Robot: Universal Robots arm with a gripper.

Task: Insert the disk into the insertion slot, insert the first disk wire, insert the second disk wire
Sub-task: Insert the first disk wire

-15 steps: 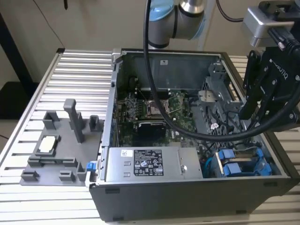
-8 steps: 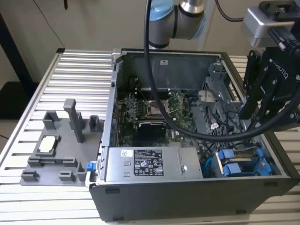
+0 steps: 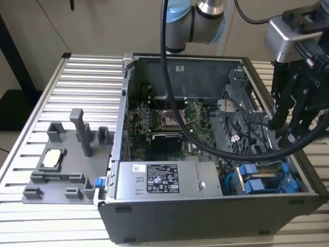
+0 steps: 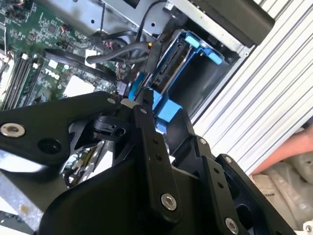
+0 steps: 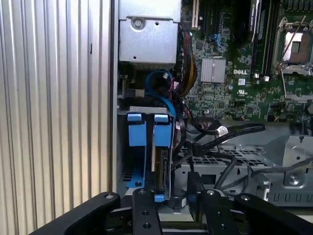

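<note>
Black two-finger gripper (image 3: pixel 289 128) on the arm, hovering over the open dark grey computer case (image 3: pixel 205 216), toward the exterior view's right. Fingers (image 5: pixel 145 205) apart with a clear gap between them; nothing seen clamped in the jaws.

Flat silver-grey disk (image 5: pixel 159 166) in its bright blue plastic bracket (image 5: pixel 137 134): standing on edge, already down in the dark grey metal insertion slot (image 5: pixel 146 109), at the case corner on the exterior view's lower right. Judged seated, with blue tabs proud of the bay.

Key relation: disk straight ahead of the jaws in both wrist views, near but not touching. Thin edge toward the gripper. Long axis judged to run away into the bay, roughly in line with the fingers' reach.

Black cables (image 5: pixel 230 134) and one blue cable (image 5: pixel 164 88) bunched just beside the disk, between it and the green motherboard (image 5: pixel 230 83). Black plug (image 5: pixel 195 182) just beside one fingertip; touching or not, cannot tell. Whether either wire sits in the disk: hidden.

Writing: white sticker (image 3: pixel 162 177) with dark print on the grey box (image 3: pixel 205 180) next to the bay; white lettering on the board. Not transcribed.
</note>
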